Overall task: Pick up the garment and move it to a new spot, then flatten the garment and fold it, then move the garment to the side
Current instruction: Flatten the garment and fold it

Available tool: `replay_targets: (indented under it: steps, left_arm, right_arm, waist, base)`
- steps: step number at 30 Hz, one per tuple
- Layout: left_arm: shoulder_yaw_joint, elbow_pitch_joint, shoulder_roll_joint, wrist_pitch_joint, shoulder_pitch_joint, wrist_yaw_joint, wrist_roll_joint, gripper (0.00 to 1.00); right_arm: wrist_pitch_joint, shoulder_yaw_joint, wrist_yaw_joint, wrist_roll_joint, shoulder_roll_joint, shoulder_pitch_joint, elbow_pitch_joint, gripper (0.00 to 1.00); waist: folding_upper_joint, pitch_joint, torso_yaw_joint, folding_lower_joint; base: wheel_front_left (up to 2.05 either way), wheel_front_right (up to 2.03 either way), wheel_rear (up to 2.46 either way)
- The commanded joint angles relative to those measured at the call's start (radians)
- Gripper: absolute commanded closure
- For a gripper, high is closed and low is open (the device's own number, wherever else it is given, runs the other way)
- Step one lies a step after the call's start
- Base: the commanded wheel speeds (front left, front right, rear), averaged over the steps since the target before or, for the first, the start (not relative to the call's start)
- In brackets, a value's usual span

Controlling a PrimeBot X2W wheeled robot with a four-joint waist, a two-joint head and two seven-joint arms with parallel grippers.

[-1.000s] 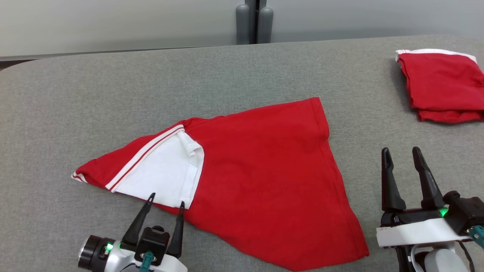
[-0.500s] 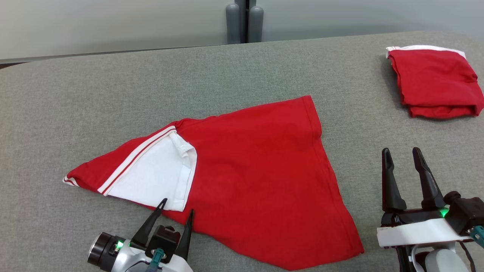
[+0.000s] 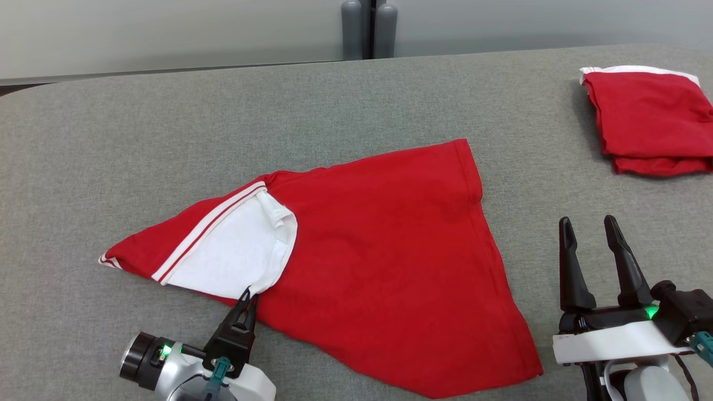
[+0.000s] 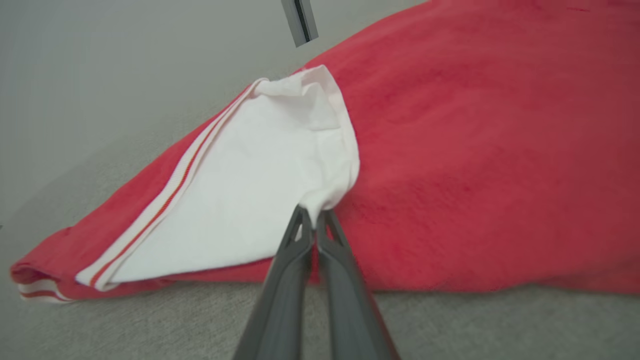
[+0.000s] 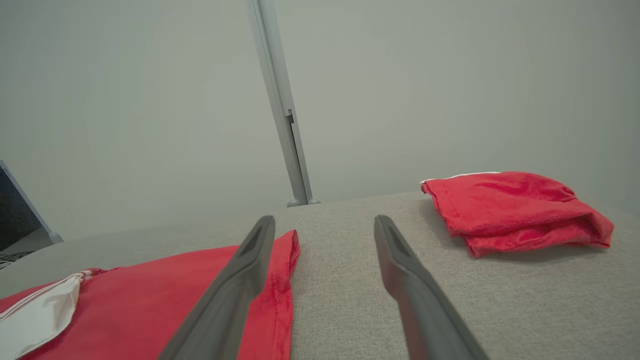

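I saw the red garment [image 3: 390,267] spread across the middle of the grey table [image 3: 167,139], with its white inner panel [image 3: 234,259] turned up toward the table's left side. My left gripper [image 3: 249,298], at the table's near edge, was pinched tight on the near corner of that white panel. My right gripper [image 3: 587,228] hung over the table's near right, fingers spread, holding nothing. A folded red stack [image 3: 652,122] lay at the table's far right.
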Motion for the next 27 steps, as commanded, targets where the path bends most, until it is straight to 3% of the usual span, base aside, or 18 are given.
replay_targets:
  steps: [1,9,17,22,27]
  left_arm:
    - [0.002,-0.001,0.006,-0.009,-0.019,-0.004,-0.007,1.0]
    - [0.009,-0.075,0.021,-0.061,-0.06,-0.022,0.002,1.0]
    - [0.03,-0.144,0.031,-0.069,-0.088,-0.043,-0.011,1.0]
    - [0.048,-0.202,0.042,-0.07,-0.098,-0.056,-0.009,1.0]
    - [0.051,-0.229,0.045,-0.069,-0.102,-0.061,0.004,1.0]
  right_arm:
    - [-0.001,0.001,0.0,0.002,-0.007,-0.004,-0.001,0.0]
    - [-0.001,0.03,0.0,0.048,-0.03,-0.098,0.073,0.0]
    - [0.013,0.199,0.0,0.117,-0.126,-0.356,0.43,0.0]
    - [0.133,0.243,0.0,0.202,-0.149,-0.534,0.629,0.0]
    - [0.326,0.261,0.0,0.276,-0.165,-0.702,0.761,0.0]
  waist:
    - [0.0,0.002,0.002,0.0]
    - [0.0,0.028,0.033,0.0]
    - [0.0,0.049,0.084,0.0]
    - [0.0,0.072,0.112,0.0]
    - [0.0,0.094,0.137,0.0]
  base:
    - [0.0,0.0,0.0]
    - [0.0,0.0,0.0]
    - [0.0,0.0,0.0]
    - [0.0,0.0,0.0]
    - [0.0,0.0,0.0]
